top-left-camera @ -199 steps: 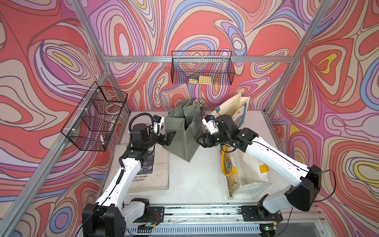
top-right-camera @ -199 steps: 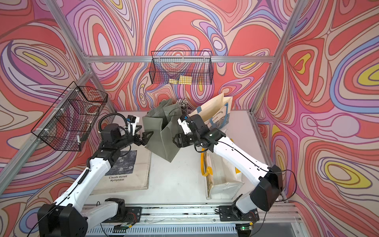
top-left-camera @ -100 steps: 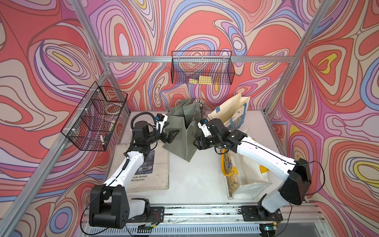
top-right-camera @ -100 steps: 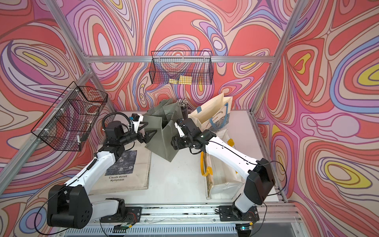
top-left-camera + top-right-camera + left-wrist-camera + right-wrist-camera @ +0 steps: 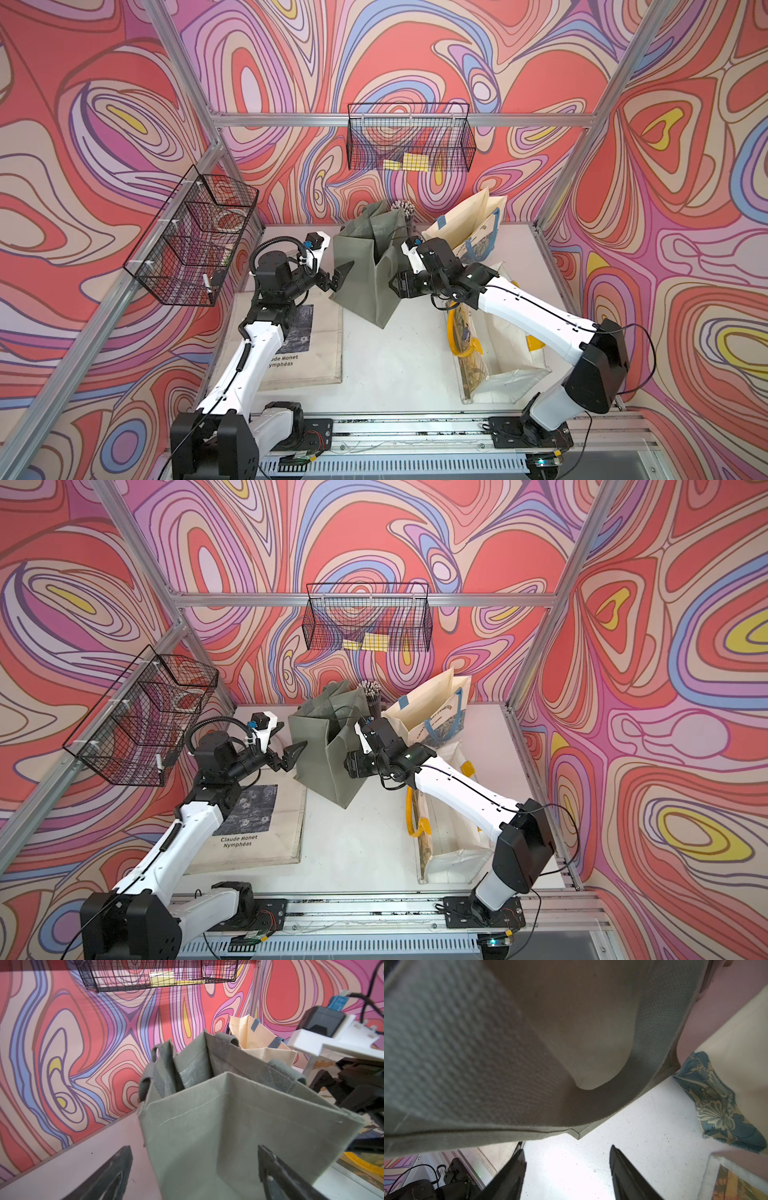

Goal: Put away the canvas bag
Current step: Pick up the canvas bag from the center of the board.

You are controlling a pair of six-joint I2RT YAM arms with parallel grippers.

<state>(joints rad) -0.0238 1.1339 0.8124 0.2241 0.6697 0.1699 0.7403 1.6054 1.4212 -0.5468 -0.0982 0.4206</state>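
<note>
White tabletop (image 5: pixel 395 365): w/ your left gripper (image 5: pixel 341 276) & right gripper (image 5: pixel 567 1149) both gaping, empty, pinch the olive-green canvas bag's (image 5: pixel 361 291) rim squarely.

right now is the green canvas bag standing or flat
Standing, mouth open: the green canvas bag sits on its base, walls raised; the left wrist view looks into it.

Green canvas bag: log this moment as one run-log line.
object: green canvas bag standing on table | left gripper: open, jaws flanking bag's corner | right gripper: open, empty, beside bag | stage: not yet grasped
</note>
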